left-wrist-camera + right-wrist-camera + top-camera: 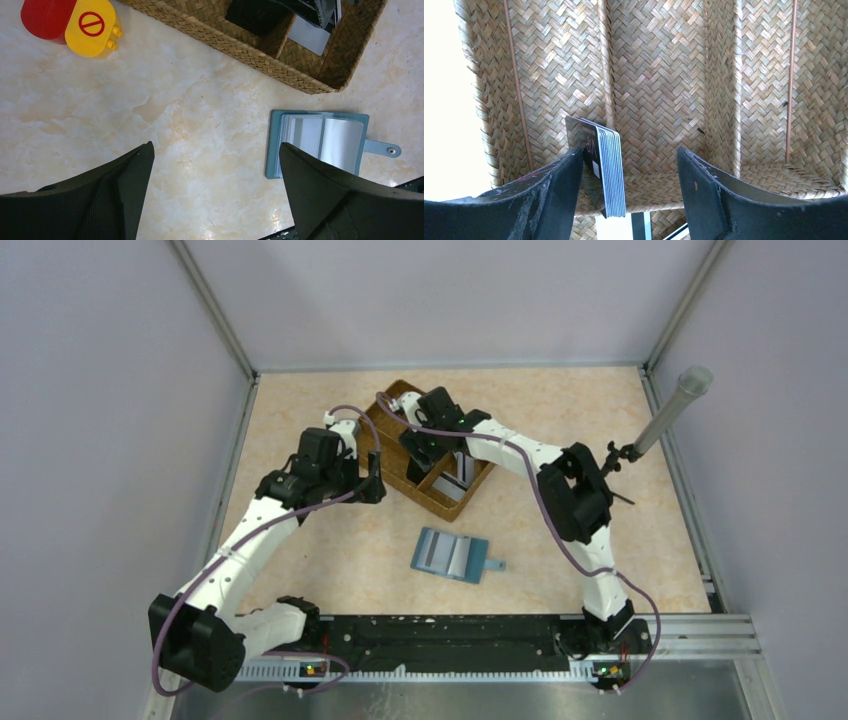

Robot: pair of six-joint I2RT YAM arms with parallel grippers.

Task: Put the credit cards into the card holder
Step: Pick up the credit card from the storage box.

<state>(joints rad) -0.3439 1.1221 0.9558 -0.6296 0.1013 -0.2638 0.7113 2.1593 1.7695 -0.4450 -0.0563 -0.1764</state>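
The card holder (452,554) lies open on the table, teal-blue with pale inner panels and a small tab; it also shows in the left wrist view (320,140). A stack of credit cards (611,170) stands on edge inside the brown woven tray (654,75). It sits between the fingers of my right gripper (630,150), close against the left finger and apart from the right one. My right gripper (425,445) is open, lowered into the tray (392,412). More pale cards (462,472) lie in the tray's near compartment. My left gripper (216,146) is open and empty above the bare table, left of the holder.
Red and yellow round pieces (75,20) lie on the table left of the tray (225,35). A grey cylinder on a stand (672,410) leans at the right edge. Enclosure walls surround the table, and a black rail (440,632) runs along the front.
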